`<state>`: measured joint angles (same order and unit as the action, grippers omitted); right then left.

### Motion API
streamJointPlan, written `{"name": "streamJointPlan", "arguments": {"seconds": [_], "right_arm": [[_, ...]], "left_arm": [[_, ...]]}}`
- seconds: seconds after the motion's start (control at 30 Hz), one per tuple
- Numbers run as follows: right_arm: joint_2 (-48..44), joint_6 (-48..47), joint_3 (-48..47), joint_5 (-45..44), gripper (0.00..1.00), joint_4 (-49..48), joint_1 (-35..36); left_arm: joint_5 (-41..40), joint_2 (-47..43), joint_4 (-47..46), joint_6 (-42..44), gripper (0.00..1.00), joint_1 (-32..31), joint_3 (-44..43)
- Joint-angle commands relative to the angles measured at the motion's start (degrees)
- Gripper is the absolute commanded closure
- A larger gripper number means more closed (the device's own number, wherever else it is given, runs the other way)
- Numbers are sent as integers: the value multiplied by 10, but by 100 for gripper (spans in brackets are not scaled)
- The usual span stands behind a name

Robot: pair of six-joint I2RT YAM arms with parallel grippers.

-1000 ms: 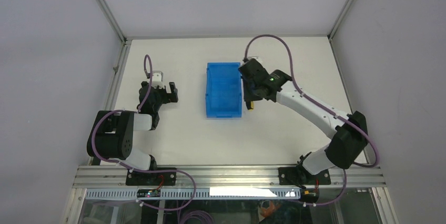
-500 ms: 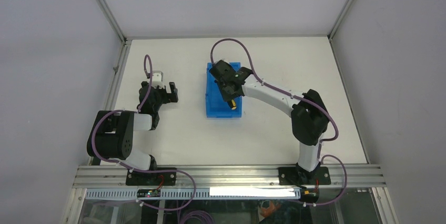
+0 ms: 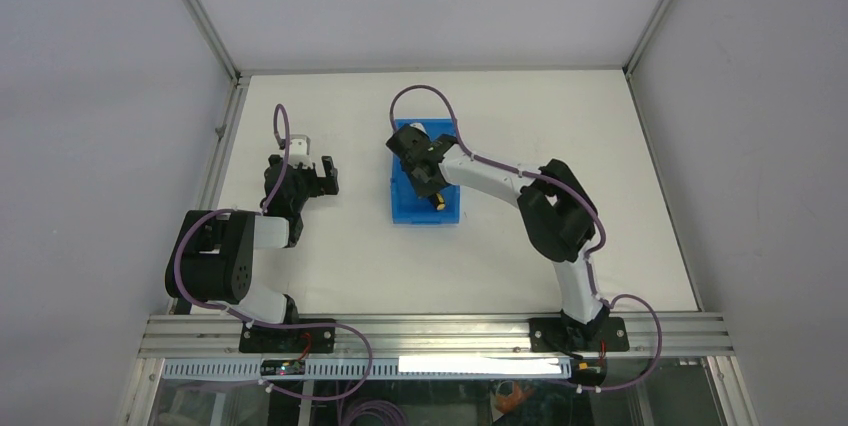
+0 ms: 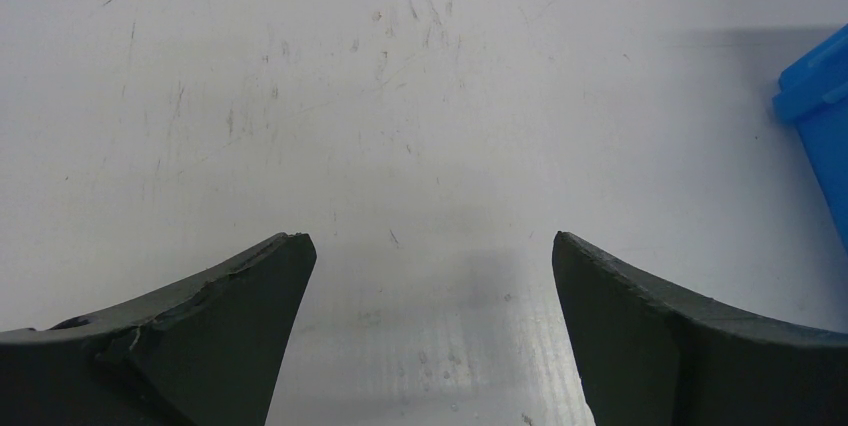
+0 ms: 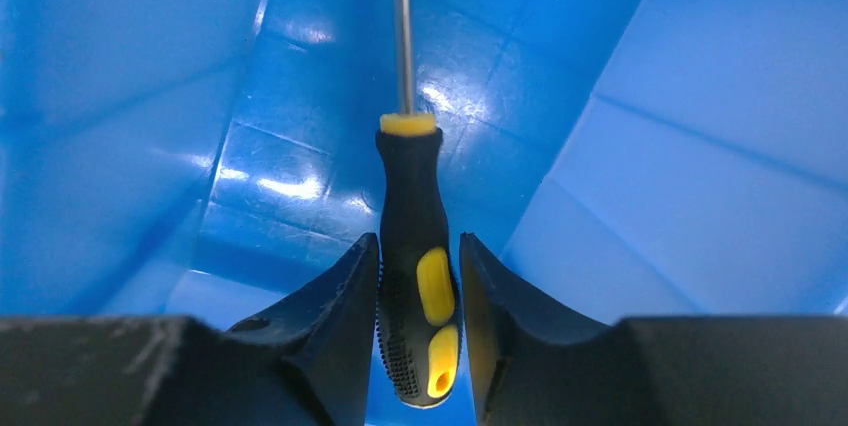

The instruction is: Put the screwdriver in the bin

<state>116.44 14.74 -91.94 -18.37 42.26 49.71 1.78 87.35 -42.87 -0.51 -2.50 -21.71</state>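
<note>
A rectangular bright blue plastic bin (image 3: 402, 208) sits mid-worktop, nearer the far edge of the white table (image 3: 330, 256). Its sloping walls (image 5: 650, 146) crowd the right gripper (image 3: 425, 171) on both sides. The right arm reaches from the near right corner with its elbow bent. Its fingers are clamped on the black-and-yellow handle of the small screwdriver (image 5: 415, 246), with the thin shaft inside the bin. The left gripper (image 4: 430, 241) lies toward the left edge, fingers wide apart. From above, the arm hides most of the screwdriver (image 3: 438, 202), and whether its tip touches the floor cannot be told.

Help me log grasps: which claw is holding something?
The right claw, shut on the screwdriver over the bin; the left claw gapes empty above the table.
</note>
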Motion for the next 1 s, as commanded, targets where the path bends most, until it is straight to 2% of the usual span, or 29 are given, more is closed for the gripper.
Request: {"name": "streamJointPlan", "arguments": {"seconds": [0.0, 0.13, 0.23, 0.43, 0.53, 0.57, 0.7, 0.97], "right_arm": [[-3, 11, -19, -11, 60, -25, 0], [-8, 19, -19, -10, 51, -29, 0], [-17, 25, -30, -29, 49, -20, 0], [-90, 27, -36, -74, 37, -6, 0], [-148, 20, -6, -109, 8, -19, -3], [-167, 16, 5, -111, 2, -21, -8], [-240, 18, 66, -108, 1, -19, -57], [-398, 25, 195, -52, 1, -14, -253]], "left_arm": [[3, -10, -29, -2, 1, 3, -3], [3, -10, -29, -2, 1, 2, -3], [3, -10, -29, -1, 1, 2, -3], [3, -11, -29, -2, 1, 3, -3], [3, -10, -29, -1, 1, 2, -3], [3, -11, -29, -2, 1, 3, -3], [3, -10, -30, -2, 1, 3, -3], [3, -10, -29, -2, 1, 3, -3]]}}
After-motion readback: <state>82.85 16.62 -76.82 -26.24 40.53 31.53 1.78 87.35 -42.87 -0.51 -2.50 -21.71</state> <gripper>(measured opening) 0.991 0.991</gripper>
